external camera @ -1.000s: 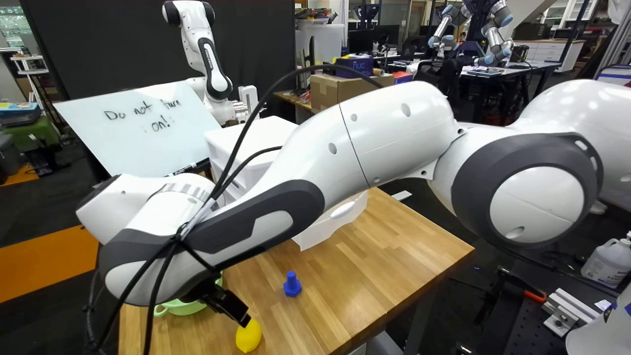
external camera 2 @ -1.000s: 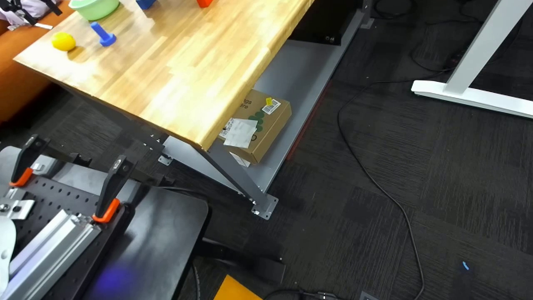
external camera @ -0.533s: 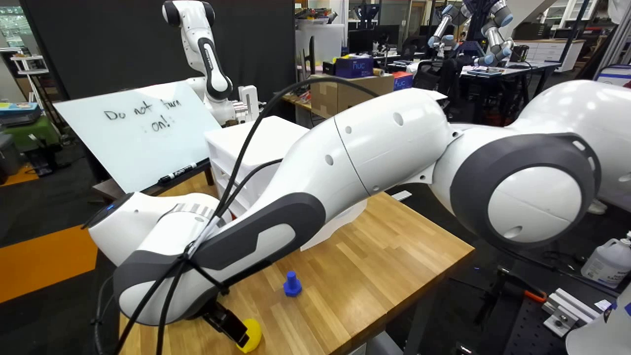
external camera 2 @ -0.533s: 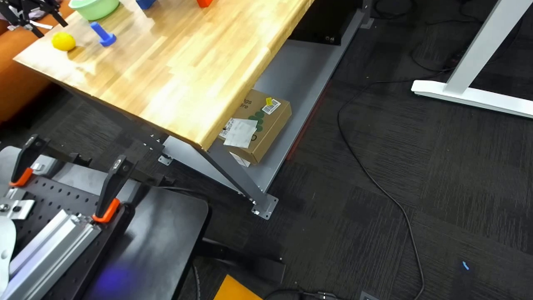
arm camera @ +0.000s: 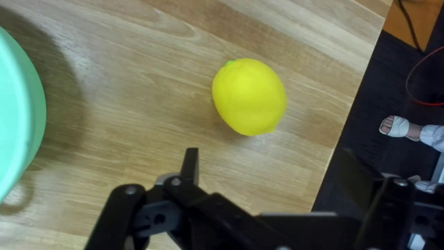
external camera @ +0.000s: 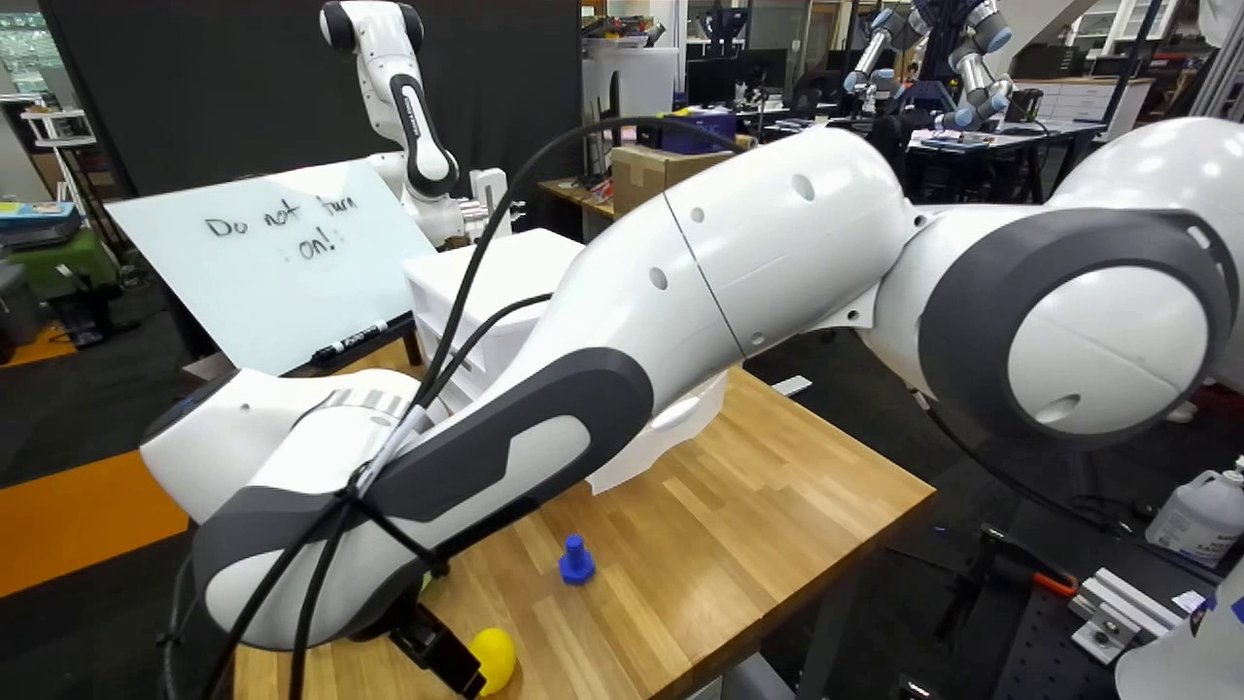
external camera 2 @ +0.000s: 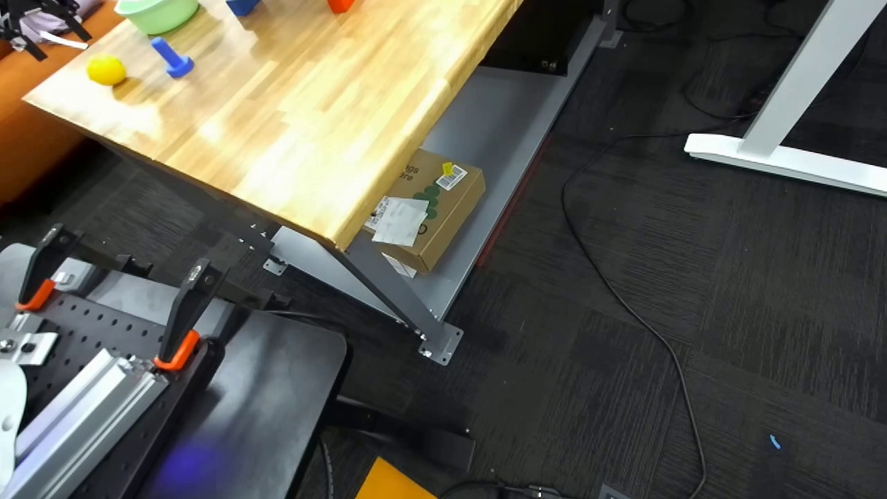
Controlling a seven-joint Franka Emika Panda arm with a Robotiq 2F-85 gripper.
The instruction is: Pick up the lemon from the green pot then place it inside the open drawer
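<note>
The hand [arm camera: 270, 166] is spread wide with nothing gripped, tilted down near the lemon [arm camera: 249, 97]. The lemon is borne by the surface [arm camera: 138, 118], whose edge is near it; a wide gap is left between it and the green pot [arm camera: 36, 104]. The open drawer [external camera: 671, 442] is set well apart from it.

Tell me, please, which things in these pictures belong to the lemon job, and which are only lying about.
For the job:
lemon, on the table, outside the green pot
green pot
white drawer, partly hidden
pincer, open

Just lying about:
blue bolt, on the table
blue block, cut off by the picture edge
red block, likewise
cardboard box, under the table
whiteboard
black marker
</note>
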